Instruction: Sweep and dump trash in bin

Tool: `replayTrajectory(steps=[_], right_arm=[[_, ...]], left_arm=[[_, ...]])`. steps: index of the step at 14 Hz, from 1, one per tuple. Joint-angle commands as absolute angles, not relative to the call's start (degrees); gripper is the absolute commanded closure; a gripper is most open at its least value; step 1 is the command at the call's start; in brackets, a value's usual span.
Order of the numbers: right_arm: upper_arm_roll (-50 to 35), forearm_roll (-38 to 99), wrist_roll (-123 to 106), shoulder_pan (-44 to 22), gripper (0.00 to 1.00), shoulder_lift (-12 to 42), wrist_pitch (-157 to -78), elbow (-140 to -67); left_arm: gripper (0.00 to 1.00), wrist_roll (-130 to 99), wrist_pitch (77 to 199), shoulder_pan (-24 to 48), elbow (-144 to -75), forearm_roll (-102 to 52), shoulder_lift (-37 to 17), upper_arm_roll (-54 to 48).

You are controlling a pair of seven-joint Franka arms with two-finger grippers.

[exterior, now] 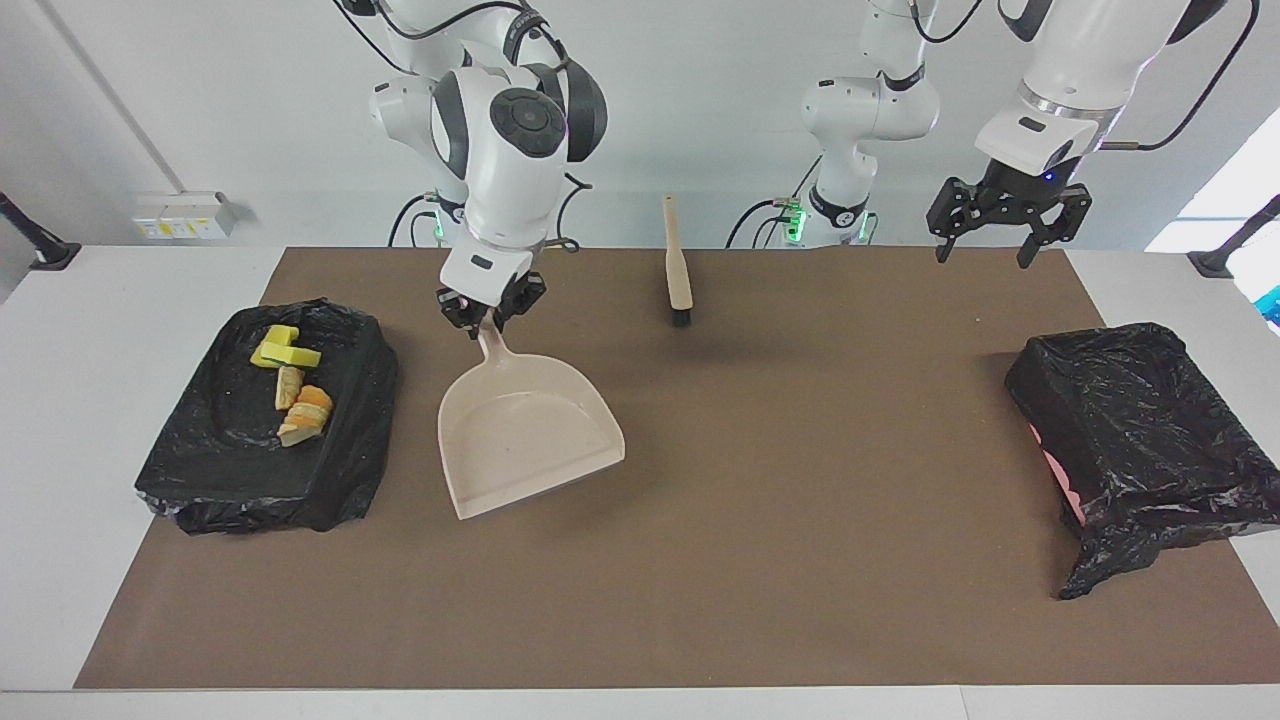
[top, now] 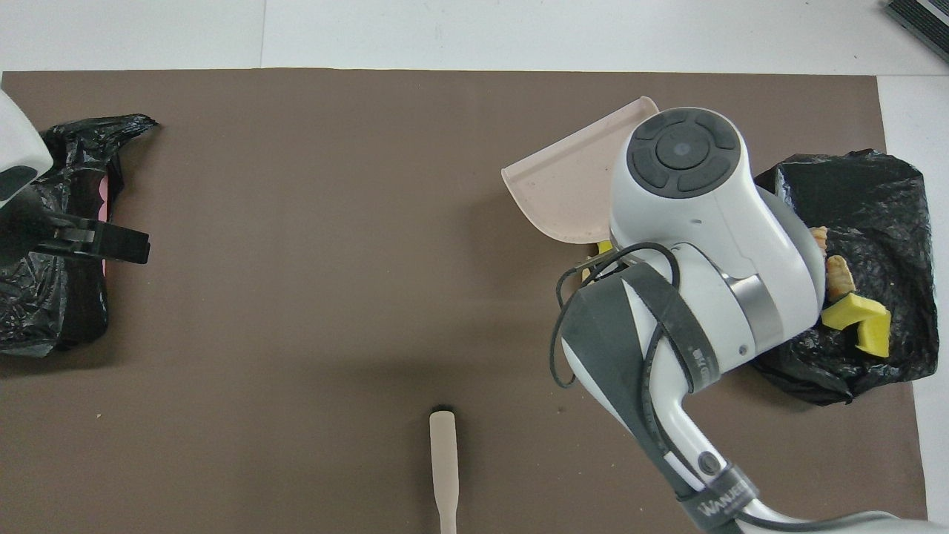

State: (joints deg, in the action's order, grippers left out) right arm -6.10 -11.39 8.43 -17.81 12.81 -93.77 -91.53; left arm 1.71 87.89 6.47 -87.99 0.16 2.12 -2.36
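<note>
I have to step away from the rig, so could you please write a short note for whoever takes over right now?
Right gripper: shut on the dustpan handle; dustpan over the mat beside the bin at the right arm's end.
Left gripper: open, empty, raised at the left arm's end; that arm waits.
Brush: lying on the mat, near the robots, unheld.
Done: several chunks lie in the bin.
Left: a yellow chunk peeks out under the dustpan; sweep and dump it.
</note>
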Motion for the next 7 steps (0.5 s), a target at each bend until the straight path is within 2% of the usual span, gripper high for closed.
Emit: replayTrajectory(steps=[1,4,7], right_arm=[[-6.15,-6.0,22.53,-21.35,1.0,18.26,-95.61,-86.59],[-6.15,3.15,34.6,-24.86,1.0,23.01,-103.95,-85.08],[-6.15,3.34,38.75,-29.43,1.0,28.38,-111.5,-84.55]], left_arm=[[0.0,3.6,84.73,1.42,-84.9,-5.78,0.96,-2.9],[0.0,8.95,85.17,0.7,-85.08,-4.05,1.67,-3.34],[0.0,8.96,85.25,0.88,-85.25,-1.94,1.84,-3.43]])
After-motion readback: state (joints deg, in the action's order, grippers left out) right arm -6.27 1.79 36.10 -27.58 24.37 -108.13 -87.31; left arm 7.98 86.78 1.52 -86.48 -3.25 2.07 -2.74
